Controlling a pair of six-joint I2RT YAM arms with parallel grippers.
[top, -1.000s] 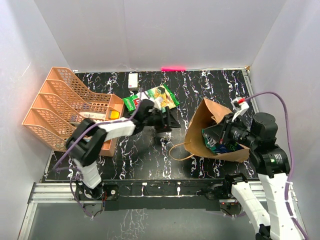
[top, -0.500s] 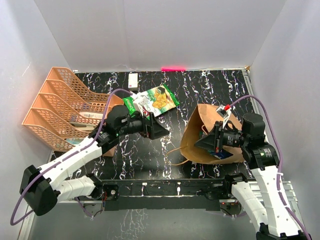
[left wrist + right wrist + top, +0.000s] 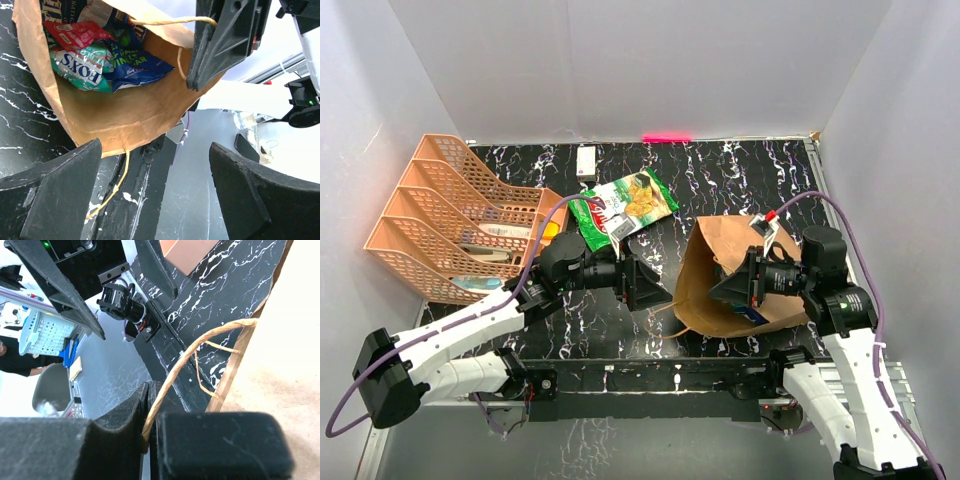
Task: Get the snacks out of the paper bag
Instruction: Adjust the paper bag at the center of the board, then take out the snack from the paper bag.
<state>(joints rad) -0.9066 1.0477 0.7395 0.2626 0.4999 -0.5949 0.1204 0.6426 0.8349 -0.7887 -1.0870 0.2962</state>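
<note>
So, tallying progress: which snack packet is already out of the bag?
The green chip bag, lying on the table; the rest sit inside the paper bag.

A lab: white booth walls [image 3: 620, 60] around black tabletop [image 3: 720, 170].

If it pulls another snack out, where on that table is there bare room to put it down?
Widest bare stretch: the far right of the table, bordered by the green chip bag, the paper bag and the far edge. Crowded: the gap between the left hand and the bag's mouth.
</note>
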